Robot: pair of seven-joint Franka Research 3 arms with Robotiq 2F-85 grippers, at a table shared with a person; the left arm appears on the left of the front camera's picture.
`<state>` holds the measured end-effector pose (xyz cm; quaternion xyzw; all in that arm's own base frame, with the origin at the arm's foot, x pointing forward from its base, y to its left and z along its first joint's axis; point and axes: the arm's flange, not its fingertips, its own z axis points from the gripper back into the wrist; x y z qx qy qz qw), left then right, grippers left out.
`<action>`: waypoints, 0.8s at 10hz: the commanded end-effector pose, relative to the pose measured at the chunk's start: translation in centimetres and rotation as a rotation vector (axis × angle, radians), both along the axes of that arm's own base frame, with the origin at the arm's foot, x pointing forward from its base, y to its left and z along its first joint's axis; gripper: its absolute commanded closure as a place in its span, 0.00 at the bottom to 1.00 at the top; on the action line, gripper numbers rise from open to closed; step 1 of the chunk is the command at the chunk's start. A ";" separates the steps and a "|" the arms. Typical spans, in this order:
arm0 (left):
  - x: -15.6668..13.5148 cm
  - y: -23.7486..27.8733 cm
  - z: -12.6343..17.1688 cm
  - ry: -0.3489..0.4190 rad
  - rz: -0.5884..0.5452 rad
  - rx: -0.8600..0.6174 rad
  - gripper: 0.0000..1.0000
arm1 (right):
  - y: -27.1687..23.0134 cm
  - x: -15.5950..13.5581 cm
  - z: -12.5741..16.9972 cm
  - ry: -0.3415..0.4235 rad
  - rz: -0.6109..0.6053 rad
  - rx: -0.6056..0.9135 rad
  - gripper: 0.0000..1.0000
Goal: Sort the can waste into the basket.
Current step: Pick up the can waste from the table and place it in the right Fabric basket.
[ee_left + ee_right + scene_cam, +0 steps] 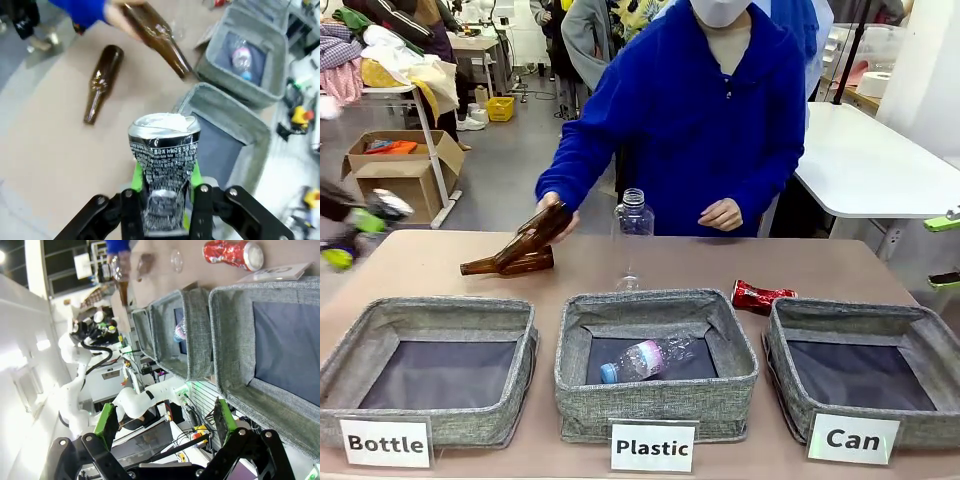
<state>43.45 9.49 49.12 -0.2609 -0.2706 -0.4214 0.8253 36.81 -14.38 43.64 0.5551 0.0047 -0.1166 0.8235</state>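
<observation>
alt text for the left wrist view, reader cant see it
The left gripper clamps a black drink can with a silver end and pale print above a tan table. Beyond, one brown glass bottle lies flat, a person's hand holds a second brown bottle tilted near a grey woven bin, and a farther bin holds a clear plastic bottle.

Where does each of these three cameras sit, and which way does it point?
Front: fixed on the robot's side, facing across the table at the person; left jaws blurred at left edge.
Left wrist: on the left arm, looking down along jaws shut on the black can.
Right wrist: on the right arm, rolled sideways, looking past open jaws at the Can basket.
Shared: front and right wrist both show the red can.
</observation>
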 end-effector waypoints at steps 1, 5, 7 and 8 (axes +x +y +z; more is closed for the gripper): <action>-3.3 9.5 1.8 -0.008 0.122 -0.241 1.00 | 0.2 0.0 0.2 -0.024 -0.004 0.020 0.00; -10.9 16.3 -3.5 -0.038 0.305 -0.505 1.00 | 0.2 0.0 0.2 -0.024 -0.004 0.020 0.00; -10.1 14.8 -4.5 -0.026 0.307 -0.536 1.00 | 0.2 0.0 0.2 -0.024 -0.004 0.020 0.00; -9.3 14.4 -4.2 -0.014 0.302 -0.547 1.00 | 0.2 0.0 0.2 -0.024 -0.004 0.020 0.00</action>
